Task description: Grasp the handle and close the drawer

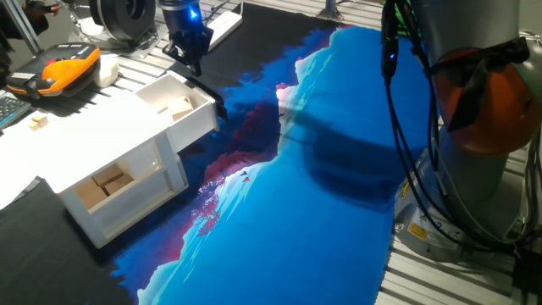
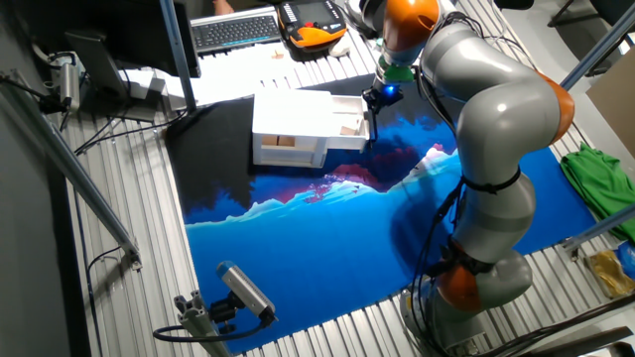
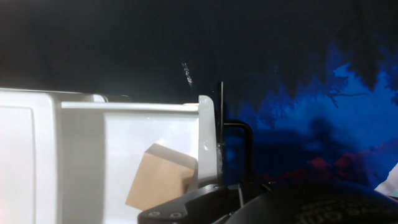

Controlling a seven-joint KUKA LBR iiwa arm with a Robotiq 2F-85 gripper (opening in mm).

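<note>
The white drawer (image 1: 196,121) stands pulled out from the top of the white cabinet (image 1: 93,144), with wooden blocks (image 1: 179,108) inside it. The slim black handle (image 1: 215,103) runs along the drawer's front panel. My gripper (image 1: 195,69) hangs, fingers down, just above the far end of the handle. Its fingers are shut. The other fixed view shows the gripper (image 2: 375,102) at the drawer's (image 2: 347,141) front. In the hand view the handle (image 3: 246,134) loops out from the drawer front (image 3: 206,137), and a block (image 3: 160,177) lies inside.
An orange and black pendant (image 1: 63,68) lies behind the cabinet. A blue and black cloth (image 1: 322,195) covers the table. The arm's base (image 1: 483,127) and its cables stand at the right. The cabinet's lower compartment (image 1: 106,182) holds blocks. A keyboard (image 2: 233,30) lies at the back.
</note>
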